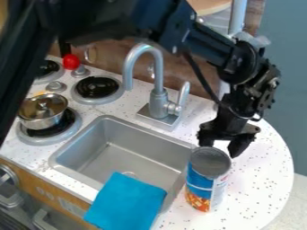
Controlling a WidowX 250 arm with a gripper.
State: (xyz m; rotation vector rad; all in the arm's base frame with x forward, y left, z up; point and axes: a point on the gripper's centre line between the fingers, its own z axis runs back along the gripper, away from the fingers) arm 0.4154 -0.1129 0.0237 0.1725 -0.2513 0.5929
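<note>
Hand (pixel 223 144) w/ fingers (pixel 241 144) apart, nr can (pixel 207 177) by sink (pixel 135 150)

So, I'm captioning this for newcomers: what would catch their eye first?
Probably the bright blue cloth over the front edge of the sink. Next, the black arm across the top, its end effector close by the can right of the sink.

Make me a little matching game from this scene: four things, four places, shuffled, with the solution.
1. Lidded pot
2. Blue cloth
3. Can
4. Faucet

A. Behind the sink
B. Draped over the sink's near rim
C. Beside the sink, just by the pincer
D. On a stove burner

Pairs: 1-D, 2-B, 3-C, 4-A
</note>
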